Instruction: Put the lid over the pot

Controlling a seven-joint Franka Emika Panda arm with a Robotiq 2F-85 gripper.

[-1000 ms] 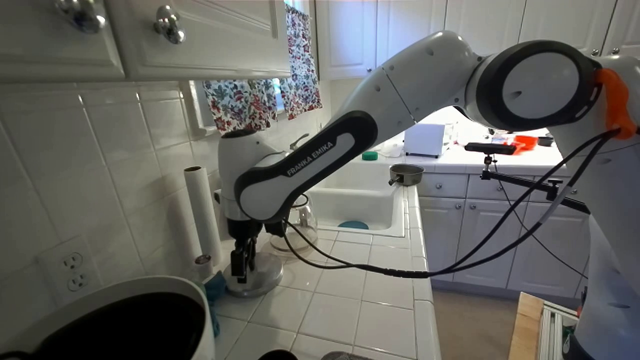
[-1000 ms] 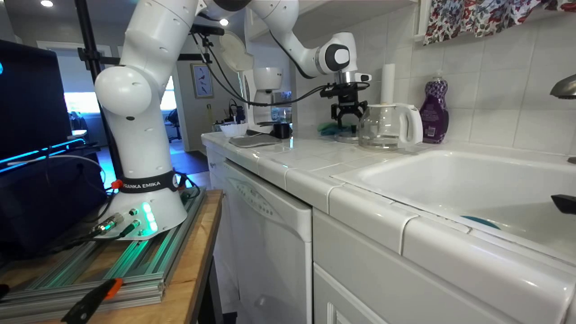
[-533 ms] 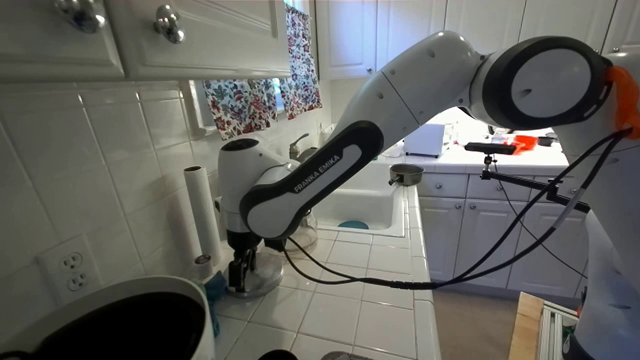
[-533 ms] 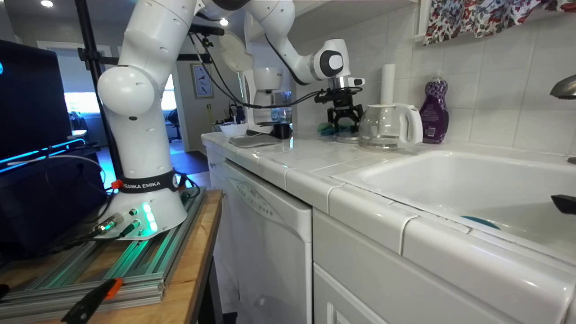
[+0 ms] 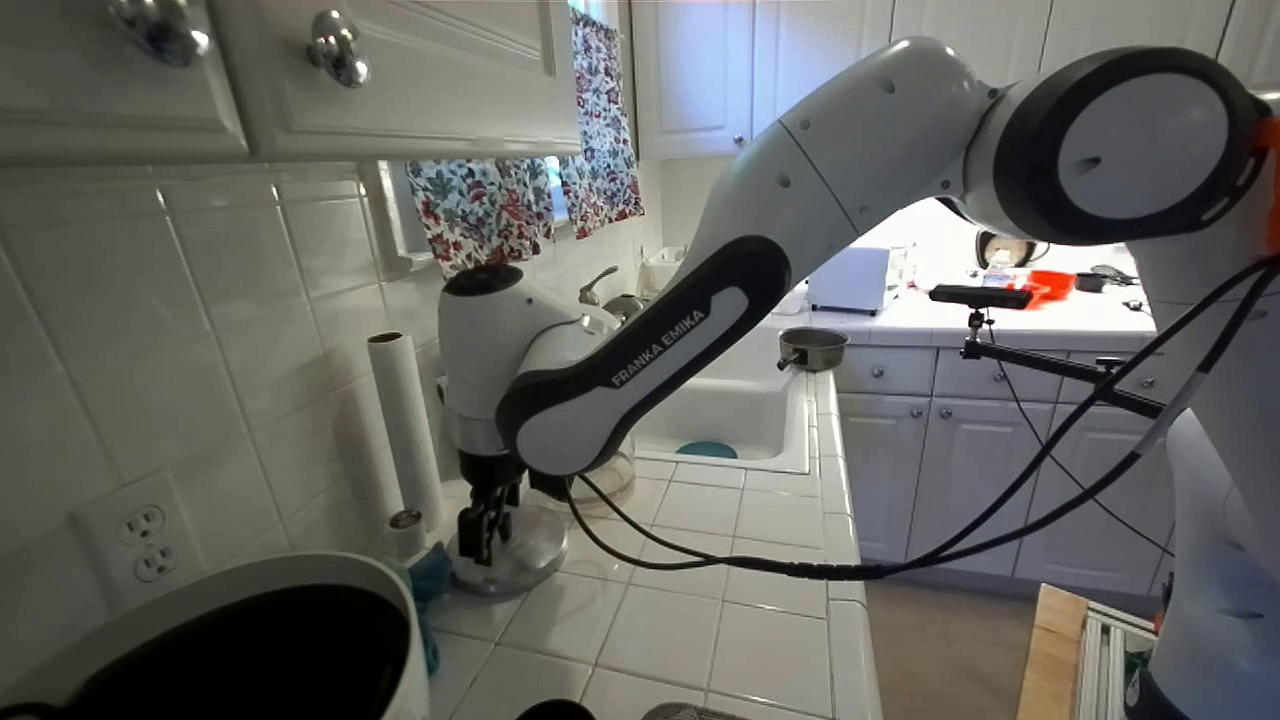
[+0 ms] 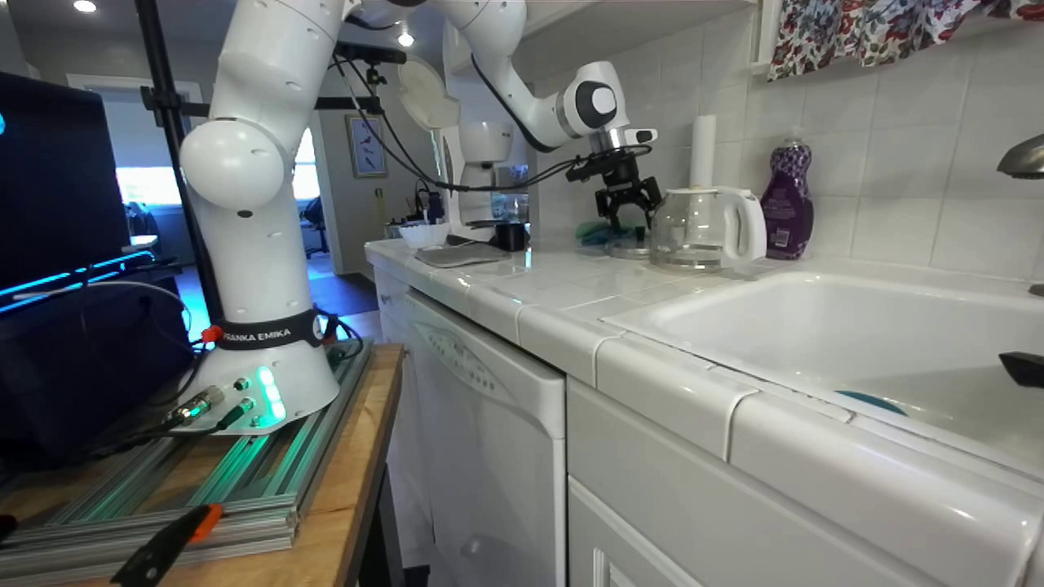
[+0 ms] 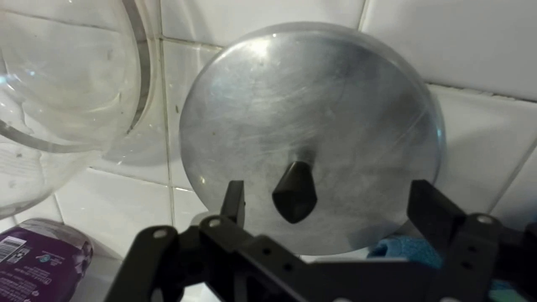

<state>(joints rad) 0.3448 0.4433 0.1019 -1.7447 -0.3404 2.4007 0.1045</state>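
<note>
Silvery metal lid (image 7: 321, 126) lies beneath the spread hand (image 7: 327, 193).

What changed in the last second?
In an exterior view the wrist shifted toward the robot base and the claw tilted; it dipped, then rose again. Nothing grasped or released: the claw is open. Lid still on the counter; carafe and soap bottle unmoved.

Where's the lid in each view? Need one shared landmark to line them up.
In an exterior view: lid left of centre, low in the picture, partly covered.
In an exterior view: lid right of centre, just above mid-height, nearly edge-on.
Wrist view: lid fills the middle, seen from above.
Shared landmark: glass carafe, near the lid in all three; upper left in the wrist view.
</note>
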